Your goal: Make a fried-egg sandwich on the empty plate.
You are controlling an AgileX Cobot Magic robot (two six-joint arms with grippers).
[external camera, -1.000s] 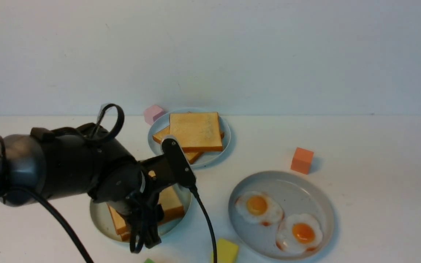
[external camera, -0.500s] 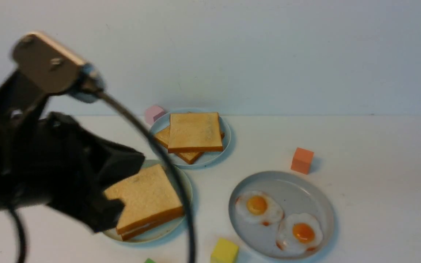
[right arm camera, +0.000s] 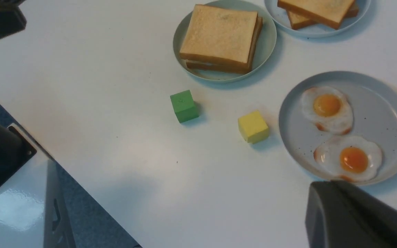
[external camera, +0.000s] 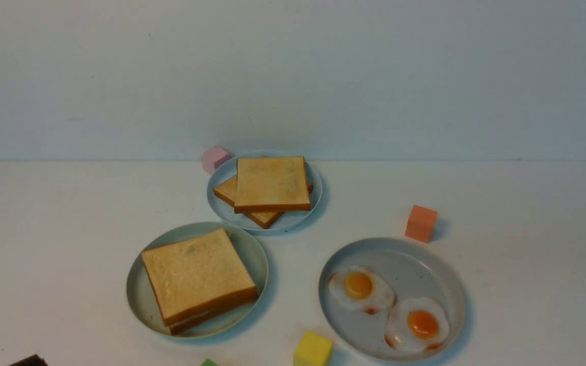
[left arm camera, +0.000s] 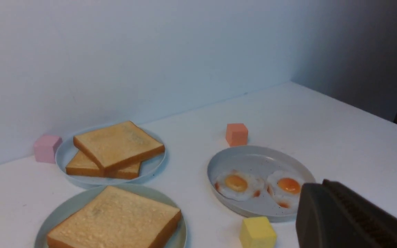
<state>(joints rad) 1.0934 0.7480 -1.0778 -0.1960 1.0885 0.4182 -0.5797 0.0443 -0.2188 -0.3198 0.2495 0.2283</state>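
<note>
From the front, the sandwich (external camera: 199, 279) is sitting on the green plate (external camera: 143, 300) on the bench (external camera: 69, 218), near the toast plate (external camera: 216, 203) and egg plate (external camera: 445, 274). In the left wrist view, the left fingers (left arm camera: 322, 210) are sitting closed and empty beside the yellow cube (left arm camera: 257, 233). In the right wrist view, the right fingers (right arm camera: 326, 210) are likewise staying closed, holding nothing, just by the egg plate.

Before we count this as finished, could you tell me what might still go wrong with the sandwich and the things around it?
1. The sandwich sits skewed on the green plate; its top slice could slide if the plate gets bumped.
2. The yellow block and green block lie close to the plates; an arm coming back in might knock them.
3. Only a thin white line shows between the slices, so the egg may not be centred.
</note>
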